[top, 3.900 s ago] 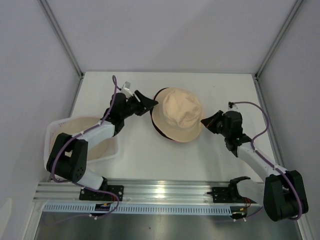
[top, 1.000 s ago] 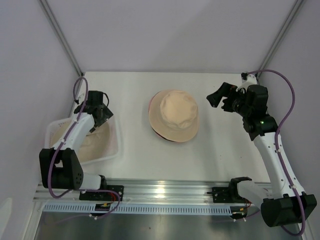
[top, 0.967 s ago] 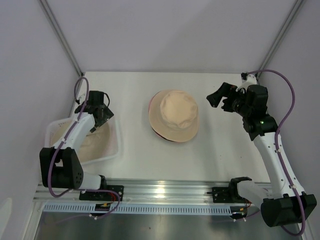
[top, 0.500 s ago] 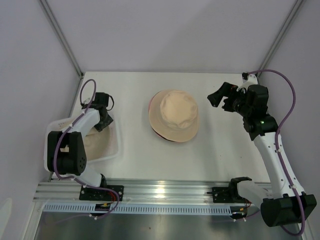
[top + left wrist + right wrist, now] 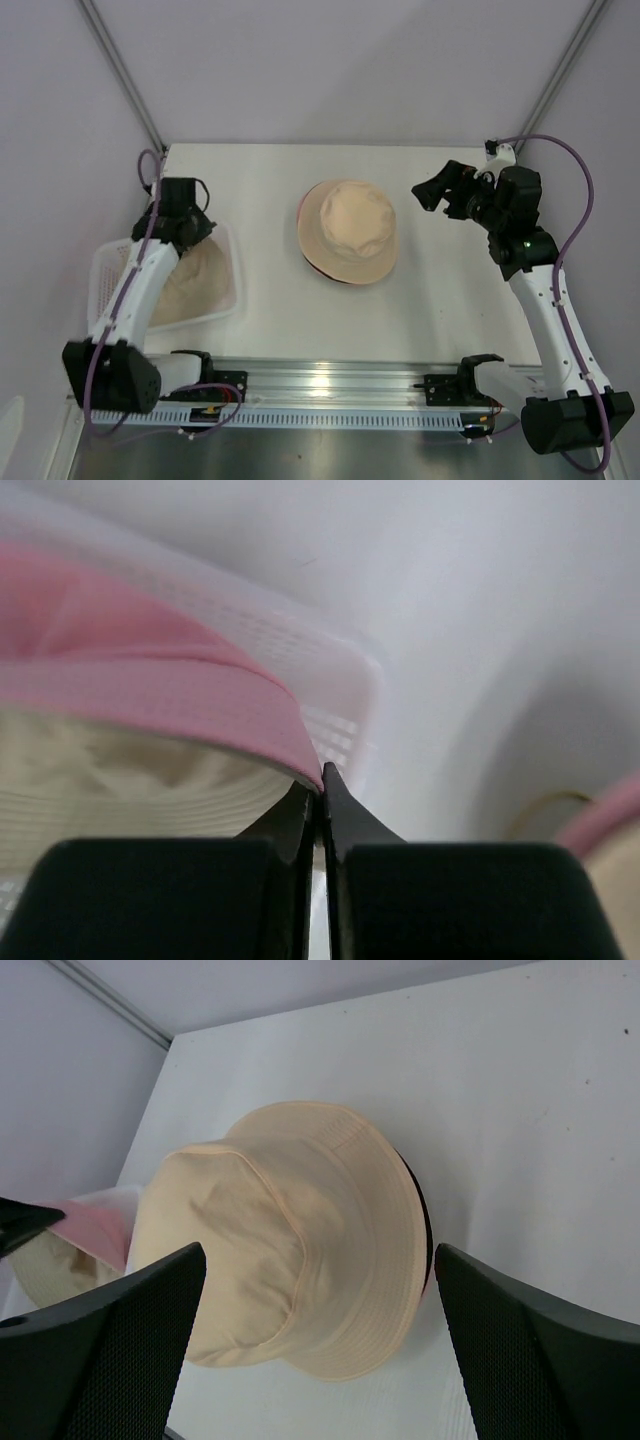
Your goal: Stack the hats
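At the white basket's point(image 5: 232, 262) far corner, your left gripper point(image 5: 320, 780) is clamping the pink hat's point(image 5: 150, 680) brim, likely to lift it out. Mid-table, the beige hat point(image 5: 348, 228) is topping the stack, so your right gripper point(image 5: 440, 195) is hovering near it, fingers apart.

White arms point(image 5: 545, 312), black joints point(image 5: 108, 372), purple cables point(image 5: 588, 205)

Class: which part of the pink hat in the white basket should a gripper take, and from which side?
The brim edge of the pink hat, from above: the brim is thin and floppy, so narrow jaws can pinch it, while the walls of the white basket block a sideways approach. The left gripper looks shut on that edge.
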Robot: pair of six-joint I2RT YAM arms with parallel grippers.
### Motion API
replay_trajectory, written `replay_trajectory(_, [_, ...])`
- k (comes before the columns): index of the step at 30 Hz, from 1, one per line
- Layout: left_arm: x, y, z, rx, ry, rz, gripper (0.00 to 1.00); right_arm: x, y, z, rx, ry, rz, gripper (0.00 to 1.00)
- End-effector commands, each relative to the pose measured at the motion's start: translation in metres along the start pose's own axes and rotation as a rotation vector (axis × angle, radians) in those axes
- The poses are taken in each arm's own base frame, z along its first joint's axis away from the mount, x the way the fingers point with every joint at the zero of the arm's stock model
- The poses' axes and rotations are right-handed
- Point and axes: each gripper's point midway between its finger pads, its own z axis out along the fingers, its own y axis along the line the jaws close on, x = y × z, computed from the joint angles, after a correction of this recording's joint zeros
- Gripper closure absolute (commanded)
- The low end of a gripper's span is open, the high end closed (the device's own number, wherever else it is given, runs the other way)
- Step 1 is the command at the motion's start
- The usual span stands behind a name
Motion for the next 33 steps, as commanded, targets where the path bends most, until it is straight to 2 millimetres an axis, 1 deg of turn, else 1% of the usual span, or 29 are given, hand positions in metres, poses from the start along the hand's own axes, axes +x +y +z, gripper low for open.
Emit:
replay_trajectory(1, [-0.061,-0.045,-0.107,0.337,-0.201,0.067,0.99,-0.033,0.032,-0.01,-0.116,-0.09,-0.047,0.01])
replay_trajectory(2, [-0.069,-0.048,-0.133,0.403,-0.249,0.063,0.99,-0.034,0.033,-0.009,-0.119,-0.088,-0.046,0.01])
replay_trajectory(3, [-0.07,-0.057,-0.152,0.482,-0.253,0.069,0.99,-0.034,0.035,-0.009,-0.129,-0.084,-0.044,0.01])
replay_trajectory(4, [-0.089,-0.071,-0.184,0.585,-0.328,0.051,0.99,-0.036,0.037,-0.008,-0.136,-0.084,-0.035,0.01])
replay_trajectory(5, [-0.093,-0.083,-0.205,0.684,-0.35,0.04,0.99,-0.037,0.039,-0.007,-0.15,-0.083,-0.029,0.01])
replay_trajectory(6, [-0.098,-0.091,-0.233,0.792,-0.392,0.029,0.99,-0.037,0.042,-0.007,-0.167,-0.085,-0.023,0.01])
replay_trajectory(7, [-0.093,-0.106,-0.256,0.926,-0.382,0.048,0.99,-0.036,0.047,-0.007,-0.194,-0.079,-0.016,0.01])
replay_trajectory(8, [-0.107,-0.122,-0.288,1.072,-0.447,0.016,0.99,-0.039,0.051,-0.006,-0.218,-0.095,-0.008,0.01])
replay_trajectory(10, [-0.106,-0.142,-0.318,1.248,-0.438,0.027,0.99,-0.04,0.055,-0.005,-0.242,-0.098,0.0,0.01])
replay_trajectory(11, [-0.111,-0.154,-0.344,1.357,-0.461,0.013,0.99,-0.044,0.057,-0.005,-0.252,-0.106,0.006,0.01])
replay_trajectory(12, [-0.113,-0.163,-0.357,1.406,-0.469,0.017,0.99,-0.045,0.06,-0.005,-0.261,-0.107,0.009,0.01])
replay_trajectory(13, [-0.115,-0.177,-0.353,1.421,-0.452,0.019,0.99,-0.046,0.062,-0.006,-0.27,-0.107,0.012,0.0])
replay_trajectory(15, [-0.121,-0.197,-0.379,1.496,-0.523,0.0,0.99,-0.049,0.066,-0.009,-0.289,-0.112,0.022,0.0])
replay_trajectory(16, [-0.123,-0.205,-0.382,1.503,-0.547,-0.006,0.99,-0.049,0.068,-0.011,-0.296,-0.113,0.025,0.01])
replay_trajectory(17, [-0.12,-0.226,-0.369,1.472,-0.547,-0.015,0.99,-0.048,0.069,-0.013,-0.3,-0.111,0.028,0.01])
replay_trajectory(18, [-0.128,-0.232,-0.383,1.491,-0.594,-0.032,0.99,-0.05,0.072,-0.018,-0.303,-0.118,0.028,0.0])
replay_trajectory(19, [-0.129,-0.243,-0.377,1.475,-0.602,-0.039,0.99,-0.047,0.072,-0.021,-0.297,-0.11,0.036,0.01])
replay_trajectory(20, [-0.128,-0.262,-0.365,1.433,-0.599,-0.067,0.99,-0.047,0.071,-0.023,-0.289,-0.111,0.038,0.01])
replay_trajectory(21, [-0.127,-0.272,-0.359,1.421,-0.598,-0.082,0.99,-0.048,0.071,-0.027,-0.28,-0.117,0.043,0.01])
replay_trajectory(22, [-0.135,-0.278,-0.363,1.426,-0.631,-0.127,0.99,-0.045,0.072,-0.033,-0.276,-0.117,0.053,0.0])
replay_trajectory(23, [-0.125,-0.296,-0.351,1.416,-0.606,-0.14,0.99,-0.044,0.071,-0.036,-0.269,-0.119,0.064,0.0])
replay_trajectory(24, [-0.127,-0.302,-0.346,1.396,-0.62,-0.177,0.99,-0.044,0.069,-0.037,-0.252,-0.129,0.073,0.01])
replay_trajectory(25, [-0.135,-0.306,-0.357,1.422,-0.656,-0.216,0.99,-0.042,0.066,-0.041,-0.24,-0.136,0.087,0.01])
replay_trajectory(26, [-0.129,-0.314,-0.359,1.43,-0.662,-0.213,0.99,-0.041,0.064,-0.042,-0.23,-0.144,0.091,0.01])
replay_trajectory(27, [-0.125,-0.328,-0.344,1.39,-0.665,-0.21,0.99,-0.04,0.061,-0.043,-0.219,-0.151,0.09,0.0])
replay_trajectory(28, [-0.134,-0.333,-0.365,1.403,-0.72,-0.195,0.99,-0.037,0.06,-0.046,-0.217,-0.15,0.08,0.01])
replay_trajectory(30, [-0.137,-0.35,-0.364,1.363,-0.75,-0.16,0.99,-0.035,0.06,-0.048,-0.223,-0.145,0.065,0.0])
replay_trajectory(31, [-0.139,-0.353,-0.362,1.341,-0.762,-0.146,0.99,-0.034,0.06,-0.049,-0.227,-0.144,0.052,0.01])
replay_trajectory(33, [-0.151,-0.358,-0.374,1.323,-0.809,-0.118,0.99,-0.033,0.058,-0.048,-0.217,-0.141,0.042,0.01])
